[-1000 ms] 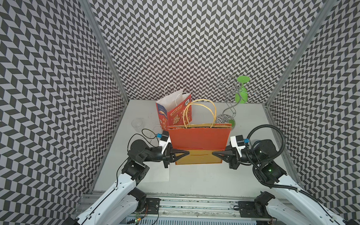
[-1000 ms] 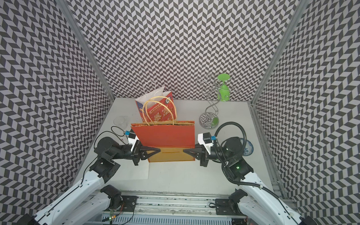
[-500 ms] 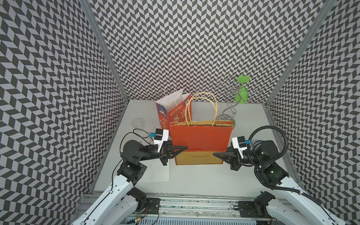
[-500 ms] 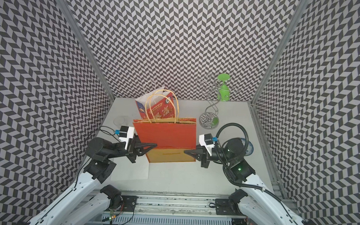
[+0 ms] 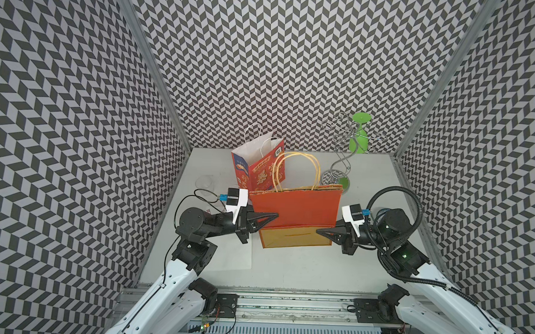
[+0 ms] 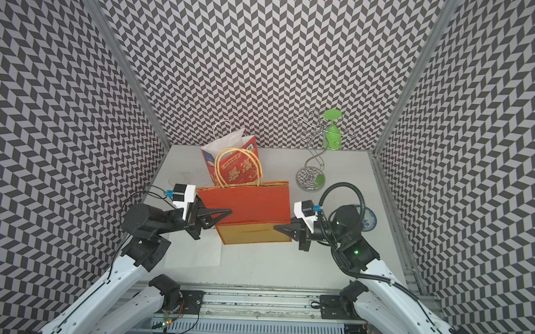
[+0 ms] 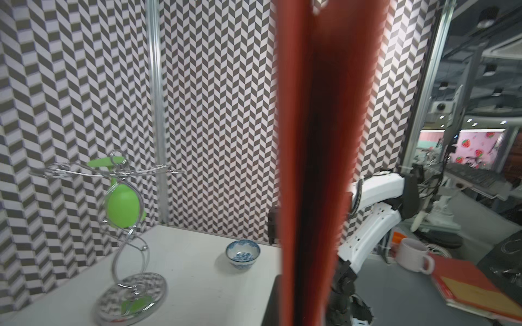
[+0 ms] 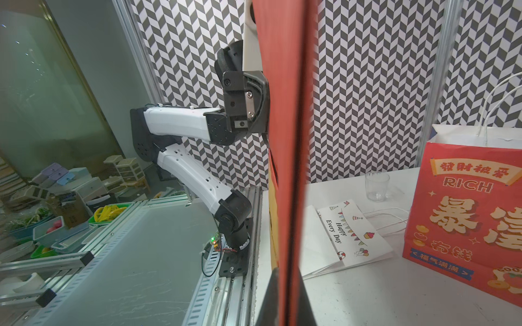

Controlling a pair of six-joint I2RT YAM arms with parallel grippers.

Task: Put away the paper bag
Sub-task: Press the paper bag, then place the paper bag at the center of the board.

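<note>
1. We see the orange paper bag (image 5: 294, 210) upright and pressed flat near the middle of the counter (image 5: 287, 266), its broad face turned toward the robot's base. A yellower band runs along its lower part.
2. The left gripper (image 5: 275, 215) is clamped on the bag's left edge. In the left wrist view the bag (image 7: 310, 169) runs edge-on straight down the frame.
3. The right gripper (image 5: 319, 230) is clamped on the right edge, lower down, about where the orange face meets the yellower band. The right wrist view likewise shows the bag (image 8: 285, 141) edge-on.
4. We cannot tell whether the bag's bottom touches the counter or hangs just above it.
5. Just behind the orange bag stands a red printed bag (image 5: 261, 173), open at the top, with "RICH" legible on it in the right wrist view (image 8: 466, 211).
6. A white bag (image 8: 347, 234) printed "Happy Every Day" lies flat on the counter, below the left gripper in both top views.
7. A clear cup (image 8: 376, 186) stands near the left wall, behind the white bag.
8. At the back right a wire rack (image 7: 131, 293) carries a green glass (image 7: 123, 209) hung upside down.
9. A blue-and-white bowl (image 7: 243, 255) sits by the right wall, partly hidden behind the right arm in a top view (image 6: 369, 218).
</note>
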